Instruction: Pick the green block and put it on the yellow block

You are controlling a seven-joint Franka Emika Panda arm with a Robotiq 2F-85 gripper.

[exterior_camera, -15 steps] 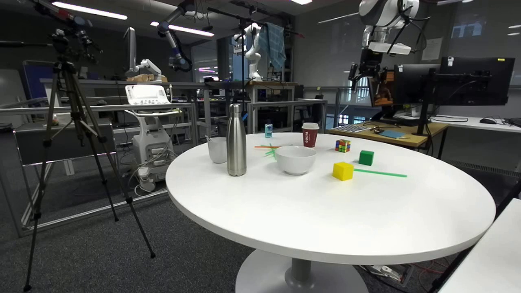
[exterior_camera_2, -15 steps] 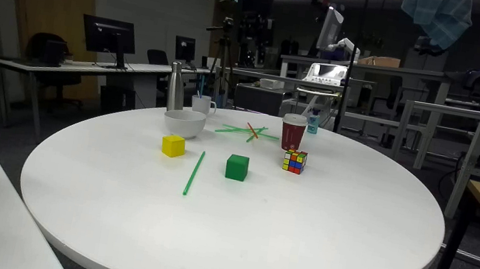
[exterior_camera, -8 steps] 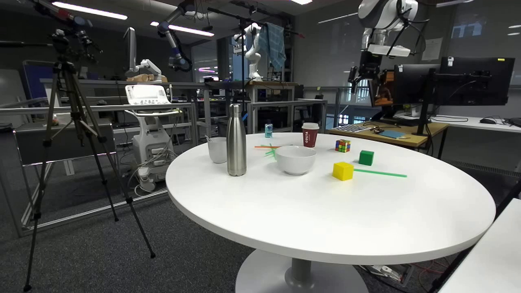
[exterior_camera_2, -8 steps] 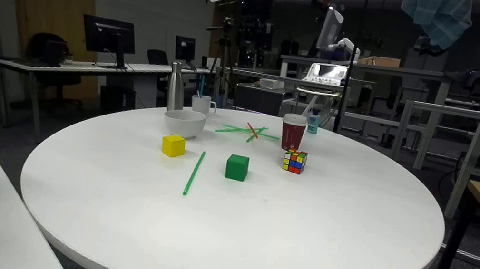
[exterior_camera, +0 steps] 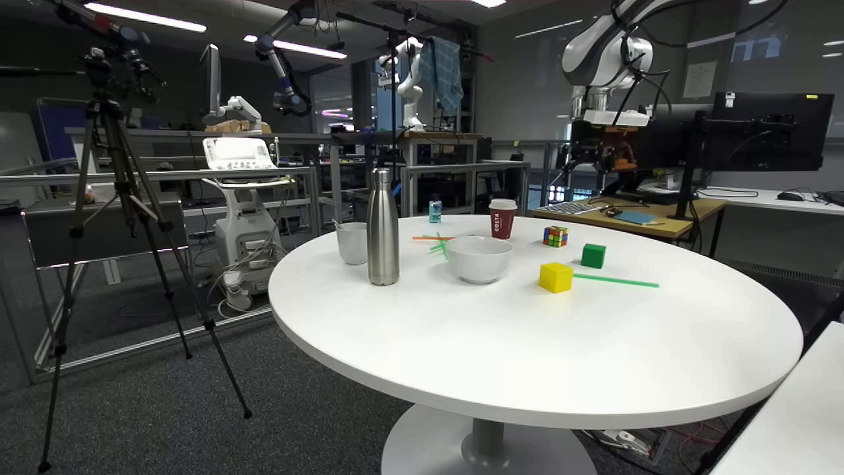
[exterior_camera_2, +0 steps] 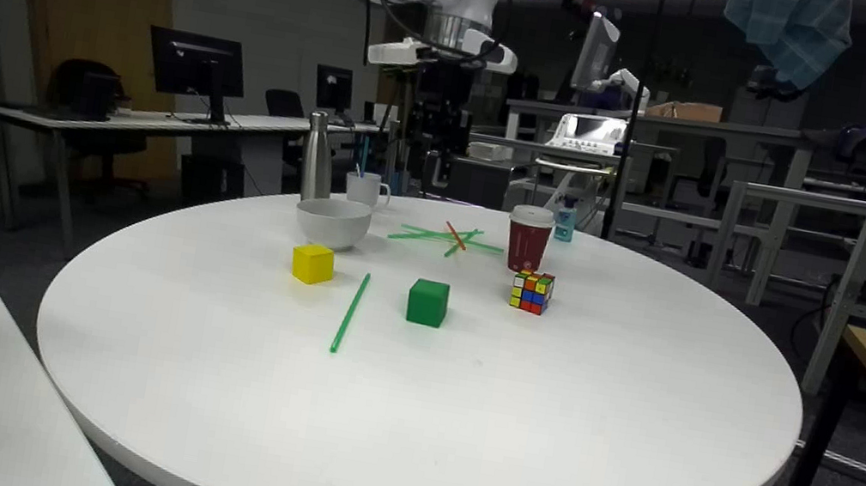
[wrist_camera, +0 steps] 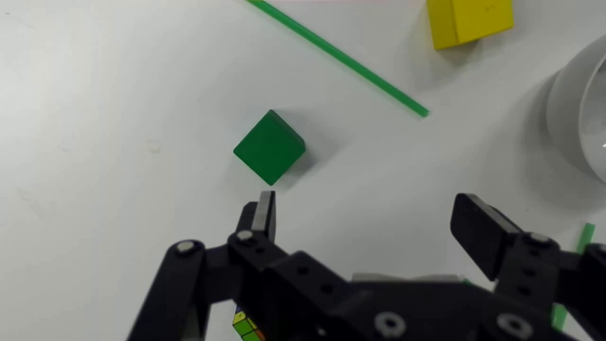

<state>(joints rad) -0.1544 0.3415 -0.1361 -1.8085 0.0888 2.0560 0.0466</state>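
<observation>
We see the rnd white tbl (exterior_camera_2: pixel 444 445); above it our claw (wrist_camera: pixel 363 208), released & spread wide; the white bowl (exterior_camera_2: pixel 333 225) stands nr the yellow block (exterior_camera_2: pixel 312 264); we've got the green block (exterior_camera_2: pixel 428 304) on the tbl, w/ the green straw (exterior_camera_2: pixel 350 312) lying btwn it & the yellow one.

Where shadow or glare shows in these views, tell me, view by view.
Wrist view: soft shadows beside the green block, the yellow block and the white bowl; the gripper stands dark against the pale table. Both exterior views: ceiling lights burn out to white, and the gripper is hard to make out against the dark background.
</observation>
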